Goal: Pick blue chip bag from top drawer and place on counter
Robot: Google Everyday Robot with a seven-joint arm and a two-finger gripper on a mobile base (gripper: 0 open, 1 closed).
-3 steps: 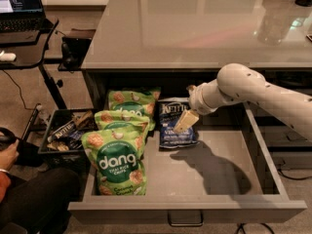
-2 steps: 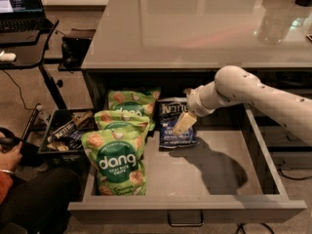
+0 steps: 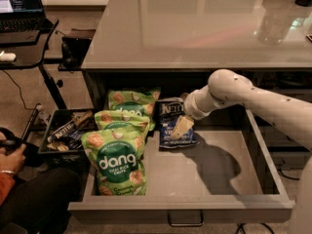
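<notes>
1. At the far left a black desk (image 3: 29,57) carrying a laptop (image 3: 17,9) is seen. Below it a dark tray (image 3: 46,141) of snack bars is set beside the drawer. Neither is judged to belong to the task.
2. Three green chip bags (image 3: 118,162) are propped one behind another along the left side of the top drawer (image 3: 219,177). These are to be left alone.
3. The blue chip bag (image 3: 168,112) is found at the back of the drawer, just beside the rear green bags, its white lettering turned upward.
4. The gripper (image 3: 181,126) is being lowered, open, over this bag. The bag is not yet clamped.
5. The arm (image 3: 253,99) is brought in from the right at a slant, probably because a straight descent is barred by the edge of the counter (image 3: 195,28) overhanging the drawer's rear.
6. The drawer is drawn well out, its pull handle (image 3: 185,222) at the front, so that the contents can be reached. The task is judged to be at the grasping step, the bag not yet lifted.
</notes>
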